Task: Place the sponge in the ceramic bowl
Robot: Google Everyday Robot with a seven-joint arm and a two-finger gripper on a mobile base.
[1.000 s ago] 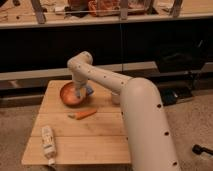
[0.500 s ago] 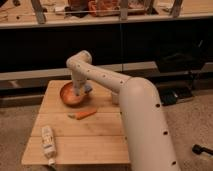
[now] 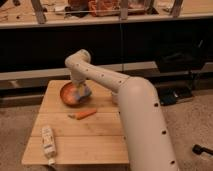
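The orange-brown ceramic bowl (image 3: 70, 95) sits at the back left of the wooden table (image 3: 100, 135). My gripper (image 3: 80, 89) hangs down from the white arm, right over the bowl's right side. The blue-grey sponge (image 3: 83, 92) shows at the gripper's tip, at the bowl's right rim and partly over its inside. The gripper hides part of the sponge. I cannot tell whether the sponge rests in the bowl or is still held.
An orange carrot-like piece (image 3: 82, 114) lies on the table just in front of the bowl. A white bottle (image 3: 48, 142) lies near the front left corner. Dark shelving runs behind the table, and the arm's large white body (image 3: 142, 130) covers the table's right side.
I cannot tell whether the gripper has opened and released the sponge into the bowl. The carrot piece and the bottle have not moved.
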